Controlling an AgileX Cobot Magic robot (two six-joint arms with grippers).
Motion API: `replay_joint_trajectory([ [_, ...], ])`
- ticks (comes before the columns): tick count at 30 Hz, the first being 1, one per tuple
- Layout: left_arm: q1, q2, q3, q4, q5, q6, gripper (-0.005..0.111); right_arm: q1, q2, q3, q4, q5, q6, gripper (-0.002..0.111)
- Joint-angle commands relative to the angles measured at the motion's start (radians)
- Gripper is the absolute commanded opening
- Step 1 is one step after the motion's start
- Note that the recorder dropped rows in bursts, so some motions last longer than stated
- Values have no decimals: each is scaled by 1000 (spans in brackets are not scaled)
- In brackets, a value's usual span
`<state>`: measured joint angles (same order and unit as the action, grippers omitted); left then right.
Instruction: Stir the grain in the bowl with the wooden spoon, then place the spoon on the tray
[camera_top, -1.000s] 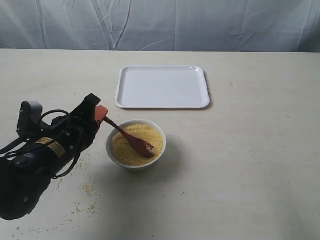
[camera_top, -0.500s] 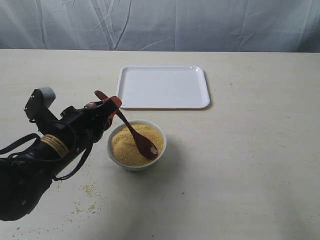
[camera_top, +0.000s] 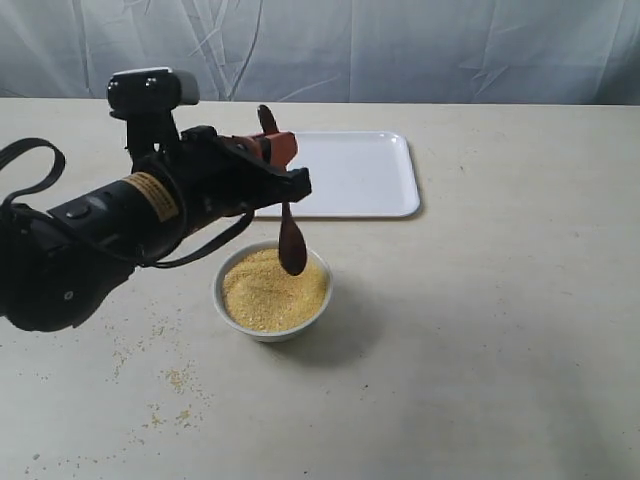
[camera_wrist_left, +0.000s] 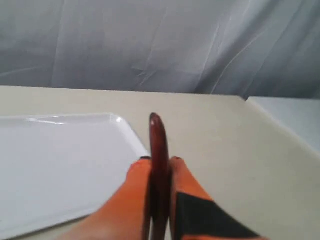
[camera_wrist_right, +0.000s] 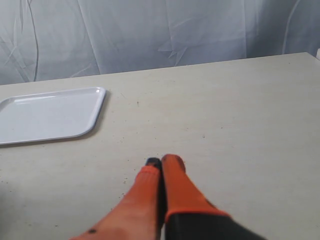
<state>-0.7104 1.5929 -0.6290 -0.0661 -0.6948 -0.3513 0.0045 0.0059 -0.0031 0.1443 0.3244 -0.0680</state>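
My left gripper (camera_top: 276, 150) (camera_wrist_left: 159, 161) is shut on the wooden spoon (camera_top: 289, 235) (camera_wrist_left: 158, 150). The dark spoon hangs almost upright, head down, just above the grain (camera_top: 270, 290). That golden-yellow mound fills the small white bowl (camera_top: 272, 327) near the table's middle. Behind the bowl lies the flat white tray (camera_top: 345, 175) (camera_wrist_left: 55, 160) (camera_wrist_right: 47, 114), with nothing on it. My right gripper (camera_wrist_right: 163, 160) is shut on nothing, high over bare table; the exterior view does not show it.
Spilled grains (camera_top: 180, 378) dot the table left of and in front of the bowl. A grey cloth backdrop (camera_top: 400, 45) hangs behind the table's far edge. The left arm's black body (camera_top: 100, 225) hovers left of the bowl.
The left arm rose and swung toward the tray, lifting the spoon's head out of the grain. The spoon went from slanted in the bowl to hanging nearly upright above it.
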Motion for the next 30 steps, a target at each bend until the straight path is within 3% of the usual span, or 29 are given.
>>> replay_joint_trajectory([
  [1,2,-10,-22,-10,141,134,0,-4,-6,3,0,-13,0,0],
  [9,2,-10,-17,-103,211,342,0,-4,-6,3,0,-13,0,0],
  [18,2,32,-17,-135,265,324,0,-4,-6,3,0,-13,0,0],
  [30,-12,81,-17,-53,182,141,0,-4,-6,3,0,-13,0,0],
])
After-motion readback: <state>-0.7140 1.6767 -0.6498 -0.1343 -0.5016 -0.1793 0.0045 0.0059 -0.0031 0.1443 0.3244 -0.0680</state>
